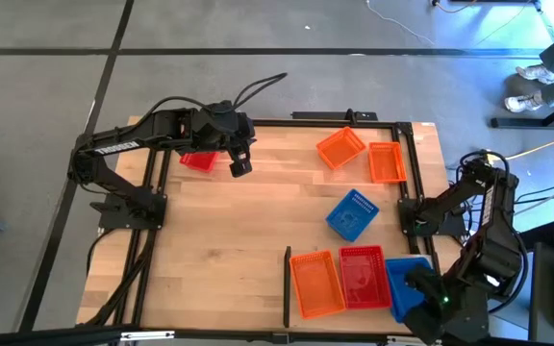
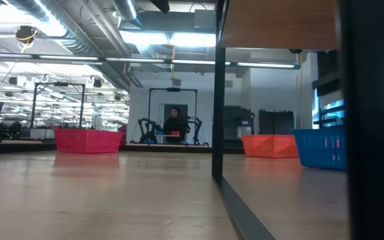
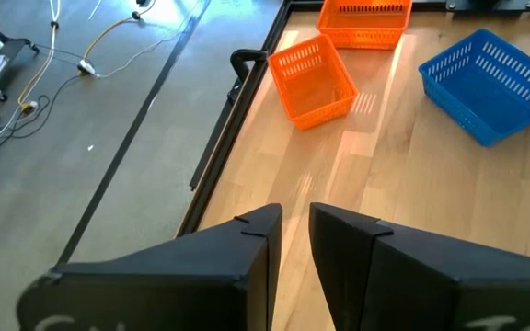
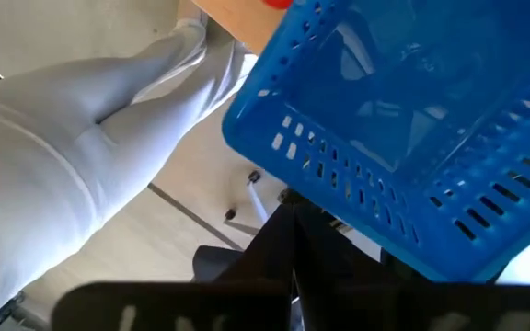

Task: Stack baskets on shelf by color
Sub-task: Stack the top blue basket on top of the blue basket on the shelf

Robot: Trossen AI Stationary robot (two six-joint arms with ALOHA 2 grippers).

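The right hand [image 1: 421,293] is beside the blue basket [image 1: 404,280] rim, fingers together on nothing, while the left hand [image 1: 239,161] is waiting, slightly apart.

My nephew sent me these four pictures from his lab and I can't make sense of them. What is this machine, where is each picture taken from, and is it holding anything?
It is a robot with two dark jointed arms at a light wood plank table. One picture looks straight down, one looks level across the tabletop, and two come from cameras on the wrists.

Small perforated plastic baskets lie on the wood: two orange ones at the far edge, a blue one mid-table, and an orange and a red side by side at the near edge.

The right pincer is shut on nothing beside the rim of another blue basket at the near right corner. The left pincer hovers slightly open, holding nothing, beside a red basket.
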